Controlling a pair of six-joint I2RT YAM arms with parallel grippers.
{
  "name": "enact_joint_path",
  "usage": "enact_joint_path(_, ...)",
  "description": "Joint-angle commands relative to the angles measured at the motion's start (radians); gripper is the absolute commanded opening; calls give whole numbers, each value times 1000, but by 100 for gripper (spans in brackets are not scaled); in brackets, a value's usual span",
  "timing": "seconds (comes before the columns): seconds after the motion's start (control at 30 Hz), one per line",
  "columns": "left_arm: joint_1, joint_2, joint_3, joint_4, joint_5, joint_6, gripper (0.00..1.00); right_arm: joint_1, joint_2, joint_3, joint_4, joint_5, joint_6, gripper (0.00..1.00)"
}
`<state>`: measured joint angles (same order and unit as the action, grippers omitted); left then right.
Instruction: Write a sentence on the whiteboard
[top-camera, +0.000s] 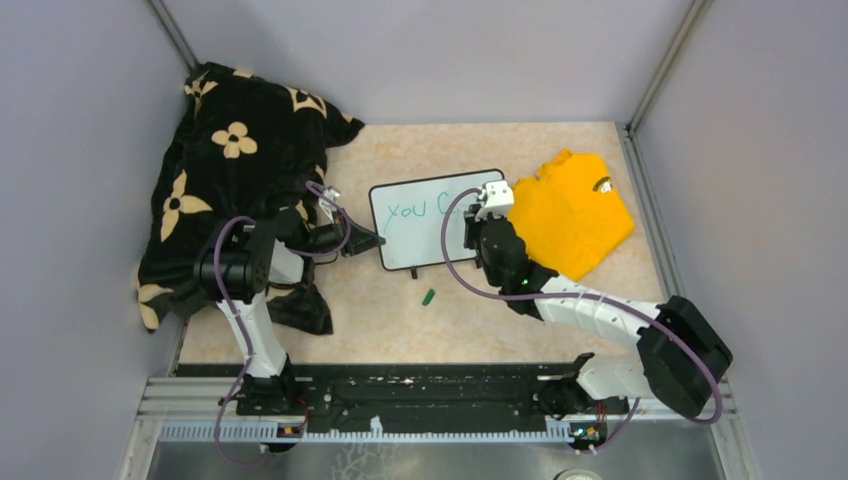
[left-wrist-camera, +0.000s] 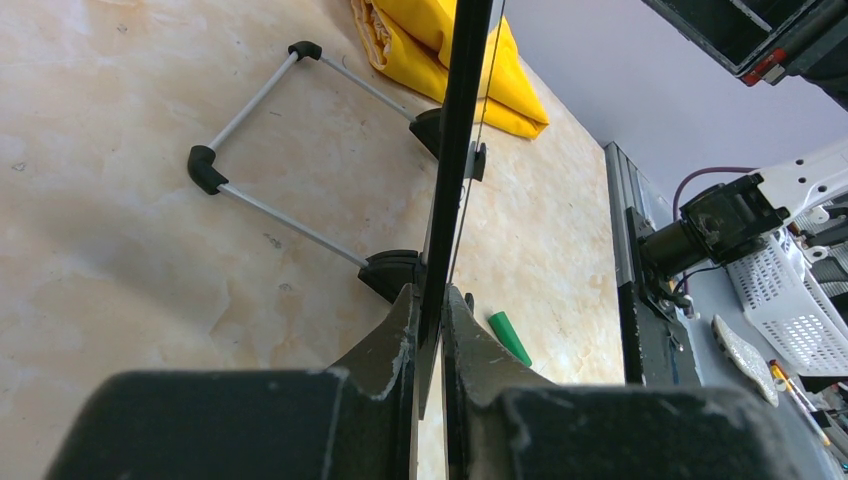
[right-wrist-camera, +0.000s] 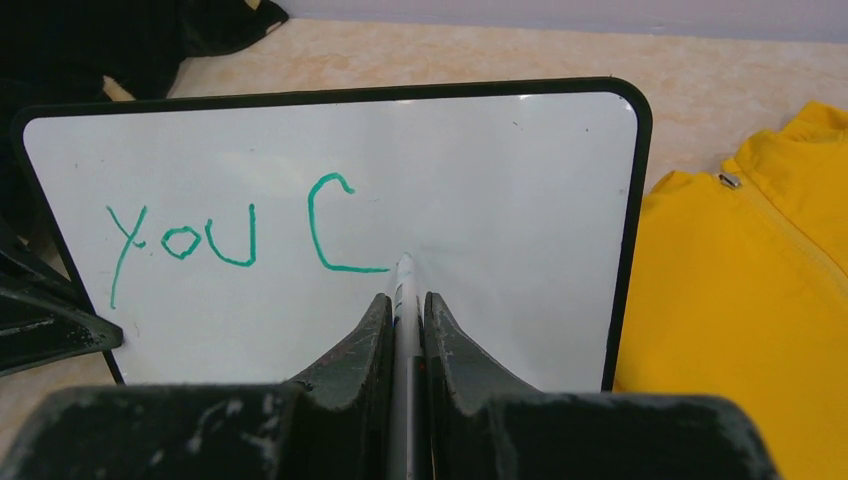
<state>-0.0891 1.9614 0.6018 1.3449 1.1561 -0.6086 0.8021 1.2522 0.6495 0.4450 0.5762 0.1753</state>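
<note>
From above, the whiteboard (top-camera: 432, 222) stands mid-table on the beige table (top-camera: 400, 330), between a black blanket (top-camera: 235, 170) with cream flowers on the left and a yellow shirt (top-camera: 572, 212) on the right. A green cap (top-camera: 428, 297) lies just in front of it. The left gripper (top-camera: 365, 243) meets the board's left edge and the right gripper (top-camera: 487, 205) hangs over its right part. In the left wrist view, the left gripper (left-wrist-camera: 428, 300) is clenched on the whiteboard (left-wrist-camera: 455, 150), seen edge-on and upright, with its wire stand (left-wrist-camera: 270, 150) spread on the table behind it. In the right wrist view, the right gripper (right-wrist-camera: 405, 305) grasps a marker (right-wrist-camera: 404, 275), whose tip touches the whiteboard (right-wrist-camera: 480, 200) at the end of the green "you C".
</note>
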Motion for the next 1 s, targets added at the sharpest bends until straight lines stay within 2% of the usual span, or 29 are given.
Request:
enact_joint_path(0.0, -3, -6, -1, -36, 9, 9, 0, -13, -2, 56, 61, -6, -19, 0)
enact_joint_path(0.97, -7, -10, 0, -50, 11, 18, 0, -25, 102, 116, 67, -63, -24, 0)
